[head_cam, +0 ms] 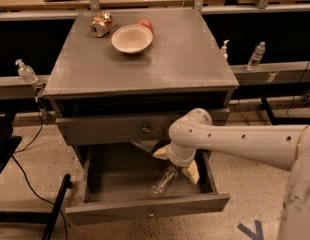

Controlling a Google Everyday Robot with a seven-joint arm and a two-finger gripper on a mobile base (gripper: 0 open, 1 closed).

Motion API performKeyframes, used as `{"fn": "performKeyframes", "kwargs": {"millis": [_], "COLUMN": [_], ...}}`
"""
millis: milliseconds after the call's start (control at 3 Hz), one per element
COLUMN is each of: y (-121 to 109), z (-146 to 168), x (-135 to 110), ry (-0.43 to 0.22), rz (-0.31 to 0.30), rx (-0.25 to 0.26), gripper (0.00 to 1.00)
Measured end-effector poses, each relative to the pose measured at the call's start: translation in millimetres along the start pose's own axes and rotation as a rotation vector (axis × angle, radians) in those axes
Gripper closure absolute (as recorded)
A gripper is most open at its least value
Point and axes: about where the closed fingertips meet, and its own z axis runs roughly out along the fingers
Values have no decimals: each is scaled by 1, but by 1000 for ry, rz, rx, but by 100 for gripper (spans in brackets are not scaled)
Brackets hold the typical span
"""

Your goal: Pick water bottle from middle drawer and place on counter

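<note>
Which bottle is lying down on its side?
The water bottle in the open middle drawer, right by the gripper. The other bottles stand upright beside the counter.

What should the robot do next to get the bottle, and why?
Probably lower the gripper a little so its open fingers straddle the water bottle. The gripper hangs just above the bottle, which lies on its side in the open middle drawer, not yet gripped.
</note>
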Motion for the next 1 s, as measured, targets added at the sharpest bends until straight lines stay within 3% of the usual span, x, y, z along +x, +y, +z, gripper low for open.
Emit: {"fn": "performKeyframes", "kwargs": {"millis": [667, 1000], "y": [-16, -25], "z": [82, 106], "x": [5, 2], "ry": [45, 64], "rz": [41, 25], "rx": [113, 132], "gripper": [0, 0]}}
